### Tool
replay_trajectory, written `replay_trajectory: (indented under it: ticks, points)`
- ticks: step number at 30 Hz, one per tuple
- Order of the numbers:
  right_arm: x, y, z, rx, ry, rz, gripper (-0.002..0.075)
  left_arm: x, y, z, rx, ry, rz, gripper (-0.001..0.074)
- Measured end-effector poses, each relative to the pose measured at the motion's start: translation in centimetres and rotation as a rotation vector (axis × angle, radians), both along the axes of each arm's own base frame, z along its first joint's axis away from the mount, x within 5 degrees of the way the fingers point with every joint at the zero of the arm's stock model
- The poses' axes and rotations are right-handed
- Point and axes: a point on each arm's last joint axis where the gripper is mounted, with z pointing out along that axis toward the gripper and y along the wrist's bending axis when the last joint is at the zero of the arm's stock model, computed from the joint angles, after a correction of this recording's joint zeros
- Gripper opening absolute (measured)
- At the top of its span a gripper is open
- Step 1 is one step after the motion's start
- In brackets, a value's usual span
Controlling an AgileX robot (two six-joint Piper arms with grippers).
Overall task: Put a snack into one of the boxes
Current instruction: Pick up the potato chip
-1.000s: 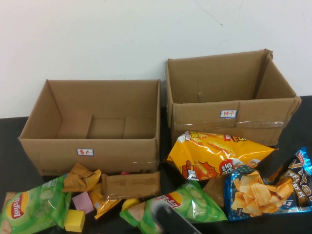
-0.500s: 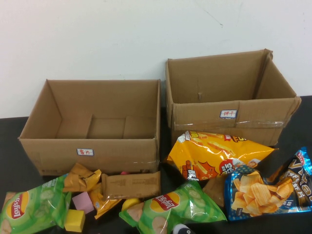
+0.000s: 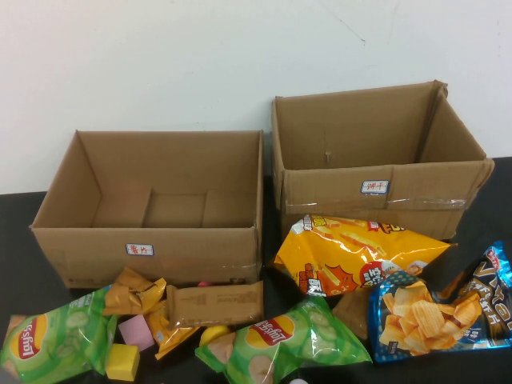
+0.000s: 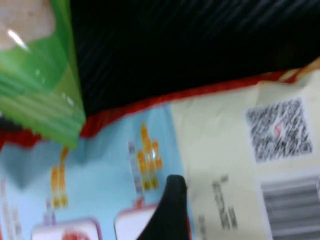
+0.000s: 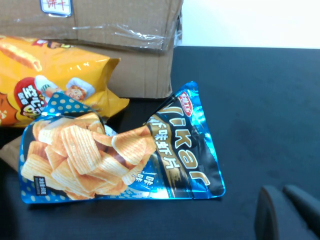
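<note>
Two open cardboard boxes stand at the back, the left box (image 3: 152,252) and the right box (image 3: 384,196). In front lie a yellow snack bag (image 3: 352,252), a blue chip bag (image 3: 436,312) and two green Lay's bags (image 3: 280,340) (image 3: 52,344). My left gripper (image 4: 252,200) is out of the high view. It hovers open close over a light-blue and white snack bag (image 4: 215,145) with a barcode, next to a green bag (image 4: 40,85). My right gripper (image 5: 286,210) is shut and empty over the bare black table, beside the blue chip bag (image 5: 115,150).
Small orange wrappers (image 3: 136,296), a brown packet (image 3: 216,304), a pink block (image 3: 136,332) and a yellow block (image 3: 122,362) lie before the left box. The right box's corner (image 5: 145,75) stands behind the blue bag.
A dark arm at the bottom centre of the high view has gone down toward the table and left that view. The snacks and boxes have not moved.
</note>
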Motion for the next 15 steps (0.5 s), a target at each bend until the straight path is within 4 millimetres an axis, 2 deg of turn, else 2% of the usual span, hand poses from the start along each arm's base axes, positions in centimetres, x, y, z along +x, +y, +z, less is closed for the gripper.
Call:
replay_trajectory:
  ticks: [3,5,8,10,15]
  points:
    - [0.00,0.00,0.00,0.000,0.000,0.000,-0.0001,0.15,-0.18,-0.94,0.013,-0.006,-0.014,0.0600]
    - [0.00,0.00,0.00,0.000,0.000,0.000,-0.0001,0.24,-0.33,-1.23,0.009,-0.011,-0.024,0.0488]
    - [0.00,0.00,0.00,0.000,0.000,0.000,-0.0001,0.40,-0.74,-1.24,-0.017,-0.023,-0.044,0.0230]
    - [0.00,0.00,0.00,0.000,0.000,0.000,-0.0001,0.46,-0.93,-1.21,-0.034,-0.029,-0.052,0.0128]
    - [0.00,0.00,0.00,0.000,0.000,0.000,-0.0001,0.49,-1.03,-0.72,-0.056,-0.036,-0.055,0.0115]
